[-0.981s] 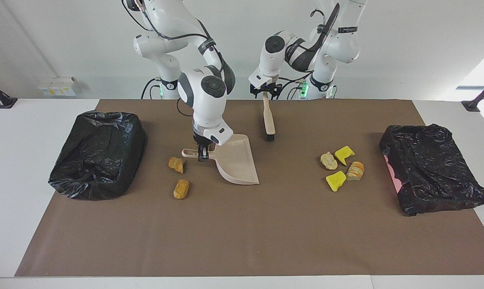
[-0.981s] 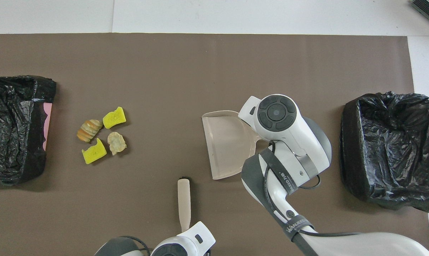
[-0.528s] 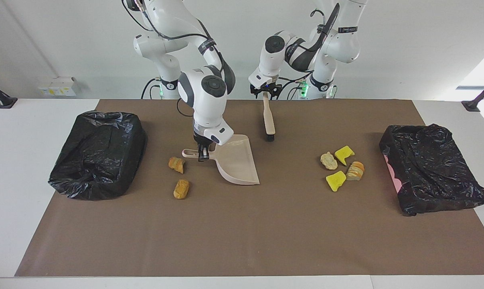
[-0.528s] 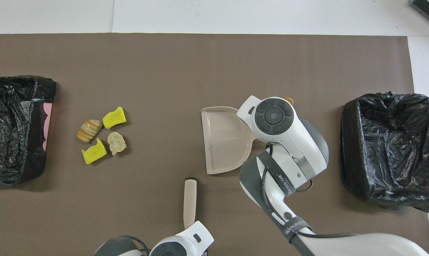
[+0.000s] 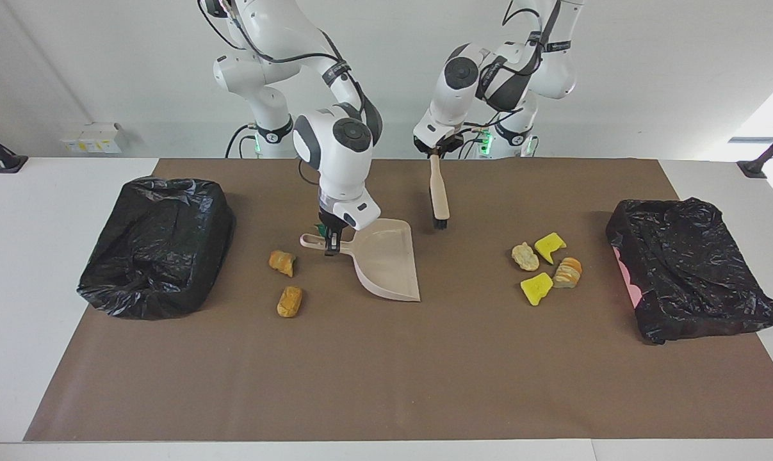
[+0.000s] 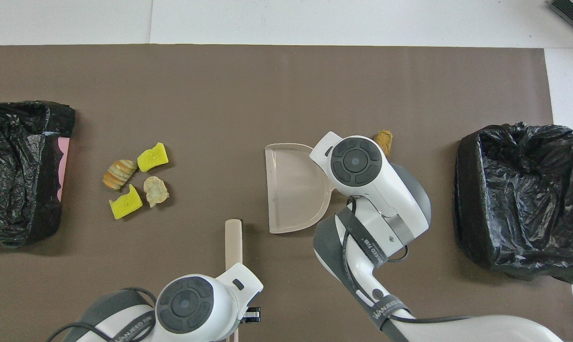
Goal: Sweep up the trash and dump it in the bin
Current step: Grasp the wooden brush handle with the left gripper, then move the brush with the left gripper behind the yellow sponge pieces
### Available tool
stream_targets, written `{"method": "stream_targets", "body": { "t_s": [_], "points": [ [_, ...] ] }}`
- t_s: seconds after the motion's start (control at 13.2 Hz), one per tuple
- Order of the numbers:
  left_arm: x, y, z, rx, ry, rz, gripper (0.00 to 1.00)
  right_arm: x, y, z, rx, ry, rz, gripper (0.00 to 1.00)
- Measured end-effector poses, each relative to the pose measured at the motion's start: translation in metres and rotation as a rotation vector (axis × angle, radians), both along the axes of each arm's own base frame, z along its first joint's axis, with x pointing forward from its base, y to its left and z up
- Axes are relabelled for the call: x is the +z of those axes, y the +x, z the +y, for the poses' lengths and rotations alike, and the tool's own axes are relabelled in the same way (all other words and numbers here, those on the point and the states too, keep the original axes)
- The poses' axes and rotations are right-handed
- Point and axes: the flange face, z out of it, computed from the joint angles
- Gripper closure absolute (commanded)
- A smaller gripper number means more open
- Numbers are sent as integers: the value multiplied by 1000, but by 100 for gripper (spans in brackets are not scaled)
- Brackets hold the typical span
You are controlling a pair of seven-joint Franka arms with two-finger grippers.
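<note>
Trash point(image 5: 546, 266) lies unswept on the surface, none binned. Right end effector point(image 5: 330, 244) grips the dustpan point(image 5: 386, 259) handle; left end effector point(image 5: 435, 152) clamps the brush point(image 5: 439, 195).

Facing view: high, across the table point(image 5: 15, 269), looking at robots. Overhead: steep down from robots' end. Both share the brown mat point(image 5: 386, 371).
</note>
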Motion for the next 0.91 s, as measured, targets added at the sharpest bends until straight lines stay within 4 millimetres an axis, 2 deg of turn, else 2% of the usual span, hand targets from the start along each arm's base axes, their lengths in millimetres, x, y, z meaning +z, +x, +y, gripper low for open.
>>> {"method": "stream_targets", "body": {
  "t_s": [0.23, 0.38, 0.68, 0.91],
  "points": [
    [47, 44, 63, 23, -6, -11, 100, -2, -8, 14, 22, -2, 3, 100],
    [67, 74, 104, 49, -6, -57, 100, -3, -16, 28, 28, -2, 1, 100],
    [73, 113, 178, 63, 46, -102, 100, -9, -31, 48, -10, -4, -6, 100],
    [70, 137, 247, 65, 28, -100, 100, -13, -36, 57, -23, -6, -8, 100]
  ]
}}
